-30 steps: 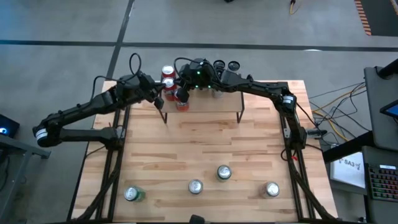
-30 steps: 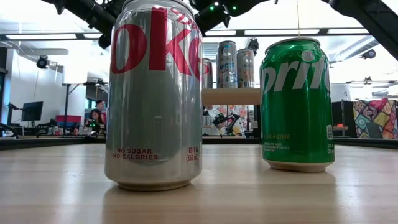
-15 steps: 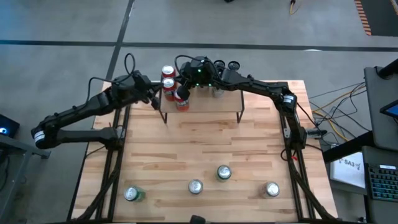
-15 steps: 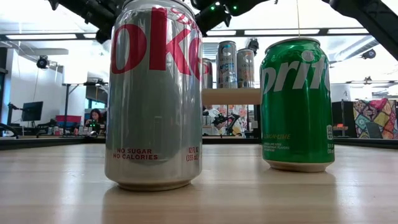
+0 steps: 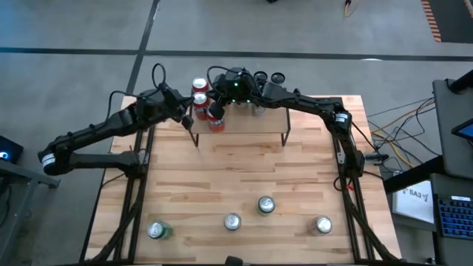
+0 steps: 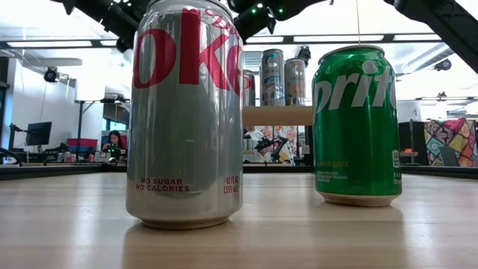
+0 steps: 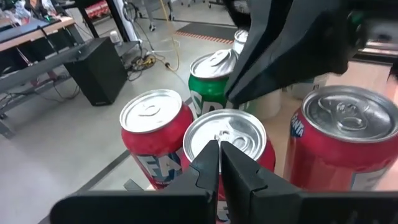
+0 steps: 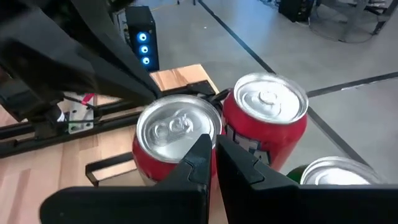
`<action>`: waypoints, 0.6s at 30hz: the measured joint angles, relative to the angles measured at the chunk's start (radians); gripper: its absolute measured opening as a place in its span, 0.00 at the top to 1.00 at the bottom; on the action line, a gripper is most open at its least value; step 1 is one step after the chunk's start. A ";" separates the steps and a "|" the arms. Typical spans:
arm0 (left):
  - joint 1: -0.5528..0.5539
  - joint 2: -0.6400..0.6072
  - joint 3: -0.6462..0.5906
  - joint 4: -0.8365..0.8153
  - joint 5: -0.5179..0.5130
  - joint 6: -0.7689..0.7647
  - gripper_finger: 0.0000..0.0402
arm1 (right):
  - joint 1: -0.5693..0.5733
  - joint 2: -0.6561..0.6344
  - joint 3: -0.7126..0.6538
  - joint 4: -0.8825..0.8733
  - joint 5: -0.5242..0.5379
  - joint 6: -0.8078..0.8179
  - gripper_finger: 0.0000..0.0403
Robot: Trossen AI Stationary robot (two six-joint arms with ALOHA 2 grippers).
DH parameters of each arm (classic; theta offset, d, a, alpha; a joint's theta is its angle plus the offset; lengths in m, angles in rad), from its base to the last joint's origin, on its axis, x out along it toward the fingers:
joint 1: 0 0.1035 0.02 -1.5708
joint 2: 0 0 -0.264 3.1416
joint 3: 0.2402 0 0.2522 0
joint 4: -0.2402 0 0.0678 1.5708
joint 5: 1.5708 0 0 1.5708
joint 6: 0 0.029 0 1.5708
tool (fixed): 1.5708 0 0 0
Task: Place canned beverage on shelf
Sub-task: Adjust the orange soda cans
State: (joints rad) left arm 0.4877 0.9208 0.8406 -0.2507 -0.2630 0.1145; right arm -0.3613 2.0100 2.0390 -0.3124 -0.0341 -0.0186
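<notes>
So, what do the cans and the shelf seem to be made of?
Cans, like the Sprite can: probably thin metal, glossy printed sides, bare silvery tops with pull tabs. Shelf: light wood board, matte with visible grain, on thin black legs, likely metal.

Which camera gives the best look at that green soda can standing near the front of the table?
The low view: the green can stands upright, close to the camera, its side and lettering plain. The high view shows only the top of the green can, small, near the table's front middle, just right of the centre silver can. Neither wrist view shows that front can.
</notes>
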 joint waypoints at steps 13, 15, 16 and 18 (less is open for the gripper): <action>-0.001 0.007 0.000 -0.005 0.001 -0.076 1.00 | 0.023 0.001 0.004 0.005 -0.036 0.008 0.97; -0.002 0.008 0.000 -0.010 0.002 -0.082 1.00 | 0.022 0.001 0.004 0.005 -0.034 0.009 0.97; -0.003 0.008 0.000 -0.011 0.006 -0.087 1.00 | 0.021 0.002 0.004 0.005 -0.034 0.013 0.97; -0.003 0.009 0.000 -0.013 0.018 -0.104 1.00 | 0.020 0.002 0.004 0.004 -0.034 0.020 0.97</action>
State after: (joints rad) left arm 0.4850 0.9295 0.8406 -0.2634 -0.2451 0.0103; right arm -0.3412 2.0117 2.0426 -0.3081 -0.0681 0.0011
